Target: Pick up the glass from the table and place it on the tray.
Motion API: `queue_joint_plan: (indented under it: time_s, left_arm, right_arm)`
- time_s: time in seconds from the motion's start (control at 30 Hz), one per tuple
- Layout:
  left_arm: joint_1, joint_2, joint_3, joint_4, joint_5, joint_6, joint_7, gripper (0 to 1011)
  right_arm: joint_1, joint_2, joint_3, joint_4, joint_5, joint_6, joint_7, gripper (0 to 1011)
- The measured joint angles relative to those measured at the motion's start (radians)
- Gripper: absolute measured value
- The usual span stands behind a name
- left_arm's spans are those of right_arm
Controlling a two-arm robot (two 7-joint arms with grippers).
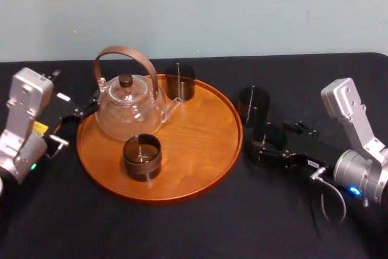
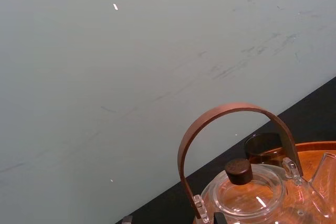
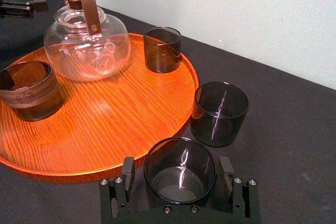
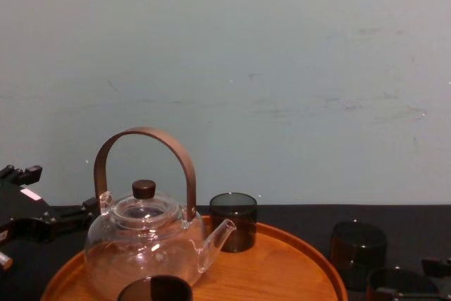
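Note:
A dark smoked glass (image 3: 180, 174) stands upright on the black-clothed table (image 1: 200, 228), just off the right rim of the round orange-brown tray (image 1: 200, 144). My right gripper (image 3: 177, 170) is open around this glass, one finger (image 3: 126, 174) on each side with a small gap to the wall. In the head view the same glass (image 1: 262, 151) sits in the right gripper (image 1: 265, 147). A second dark glass (image 1: 253, 106) stands on the cloth just behind it. My left gripper (image 1: 85, 108) rests by the tray's left rim, near the teapot.
On the tray stand a clear glass teapot (image 1: 128, 110) with a brown handle, a dark glass (image 1: 180, 81) at the back and another dark glass (image 1: 142, 157) at the front. The tray's right half shows bare wood. A pale wall rises behind the table.

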Motion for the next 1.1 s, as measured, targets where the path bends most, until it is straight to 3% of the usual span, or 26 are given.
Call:
queue_joint_plan:
  time_s: [1.1]
  left_arm:
    - [0.000,0.000,0.000,0.000,0.000,0.000,0.000,1001]
  right_arm:
    - [0.017,-0.011,-0.020,0.027,-0.006,0.010,0.004,1002]
